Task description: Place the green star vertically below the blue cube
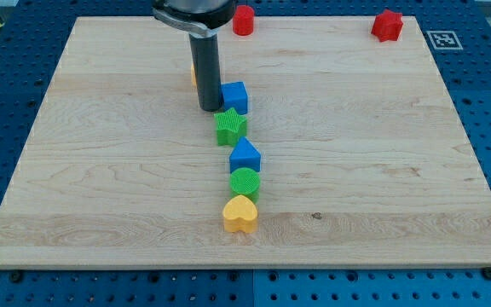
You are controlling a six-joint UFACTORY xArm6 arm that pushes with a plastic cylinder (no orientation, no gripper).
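The blue cube (pixel 235 96) sits on the wooden board (pixel 101 170) a little above the middle. The green star (pixel 230 126) lies right below it, touching or nearly touching its lower edge. My tip (pixel 210 108) stands just left of the blue cube and up-left of the green star, close to both.
Below the star, in a column, are a blue house-shaped block (pixel 245 157), a green round block (pixel 245 182) and a yellow heart (pixel 240 214). Two red blocks sit at the top edge (pixel 243 20) and top right (pixel 388 26). An orange block (pixel 192 75) is mostly hidden behind the rod.
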